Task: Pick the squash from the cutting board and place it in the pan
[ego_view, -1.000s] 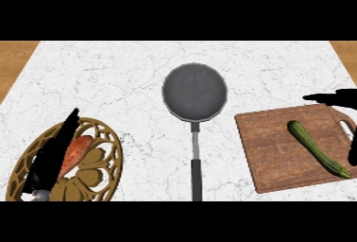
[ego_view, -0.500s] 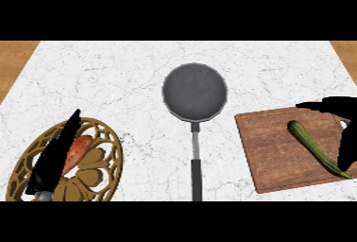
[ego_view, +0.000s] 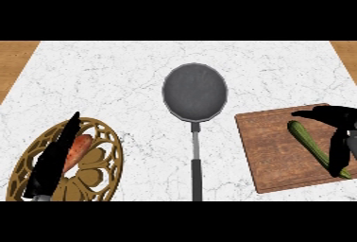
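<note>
The squash (ego_view: 314, 146) on the cutting board (ego_view: 272, 151) is straddled by the spread-fingered right hand (ego_view: 339, 134); closing is needed next.

Sweet potato in wooden basket (ego_view: 105, 182)

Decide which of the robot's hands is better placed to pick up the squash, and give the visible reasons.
The right. The right hand is already over the cutting board, its fingers on either side of the squash. The left hand lies across the basket, far on the other side of the pan.
</note>
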Motion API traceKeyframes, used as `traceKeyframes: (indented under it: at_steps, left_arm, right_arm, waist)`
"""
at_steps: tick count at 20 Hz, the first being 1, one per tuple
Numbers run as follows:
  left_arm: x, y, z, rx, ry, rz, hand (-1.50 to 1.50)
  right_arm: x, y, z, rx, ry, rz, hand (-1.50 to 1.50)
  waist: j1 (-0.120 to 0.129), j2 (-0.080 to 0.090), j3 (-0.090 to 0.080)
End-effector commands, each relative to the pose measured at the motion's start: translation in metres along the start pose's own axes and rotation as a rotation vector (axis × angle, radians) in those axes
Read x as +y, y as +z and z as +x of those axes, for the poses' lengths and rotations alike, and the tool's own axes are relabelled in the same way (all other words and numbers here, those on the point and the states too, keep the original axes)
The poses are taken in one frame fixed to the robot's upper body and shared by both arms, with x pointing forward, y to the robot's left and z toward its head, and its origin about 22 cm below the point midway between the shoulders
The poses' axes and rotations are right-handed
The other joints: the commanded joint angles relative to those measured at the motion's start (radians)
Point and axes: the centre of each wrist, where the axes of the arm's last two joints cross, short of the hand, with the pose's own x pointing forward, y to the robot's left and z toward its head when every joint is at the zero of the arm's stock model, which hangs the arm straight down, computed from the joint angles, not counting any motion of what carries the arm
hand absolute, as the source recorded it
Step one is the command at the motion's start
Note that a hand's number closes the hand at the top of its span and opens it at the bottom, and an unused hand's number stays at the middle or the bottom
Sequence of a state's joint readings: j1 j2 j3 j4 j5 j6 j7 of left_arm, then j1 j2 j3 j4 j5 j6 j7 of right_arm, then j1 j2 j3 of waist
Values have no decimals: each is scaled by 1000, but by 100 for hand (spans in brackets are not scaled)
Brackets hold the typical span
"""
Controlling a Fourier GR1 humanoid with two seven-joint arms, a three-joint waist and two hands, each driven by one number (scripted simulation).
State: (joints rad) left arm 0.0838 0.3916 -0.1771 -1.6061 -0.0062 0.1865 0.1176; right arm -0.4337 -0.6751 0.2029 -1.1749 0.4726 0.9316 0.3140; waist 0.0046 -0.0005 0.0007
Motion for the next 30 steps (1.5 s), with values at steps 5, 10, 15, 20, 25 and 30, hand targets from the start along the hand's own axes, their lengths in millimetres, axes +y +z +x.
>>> traceKeyframes:
  at_steps: [5,10,15,20,25,30]
  left_arm:
    - [-4,7,1,13,-4,15,0]
    - [14,-19,-7,16,7,-6,0]
    - [1,2,15,-2,8,-11,0]
    - [-4,3,3,22,6,-6,0]
    - [1,-15,6,-1,-18,-2,0]
    - [-6,-5,8,-10,-3,-10,0]
  right_arm:
    - [23,-4,-12,39,15,16,-150]
    - [37,-30,-11,24,34,13,-150]
    - [47,-48,1,16,9,17,-150]
    - [45,-44,-20,-24,-45,-25,150]
    - [31,-61,2,-66,-127,33,150]
    - [12,-47,-32,-32,-146,-77,150]
  waist:
    - [-3,-1,-1]
    - [-1,2,-1]
    - [3,1,0]
    - [1,0,0]
    - [6,3,-1]
    - [10,3,0]
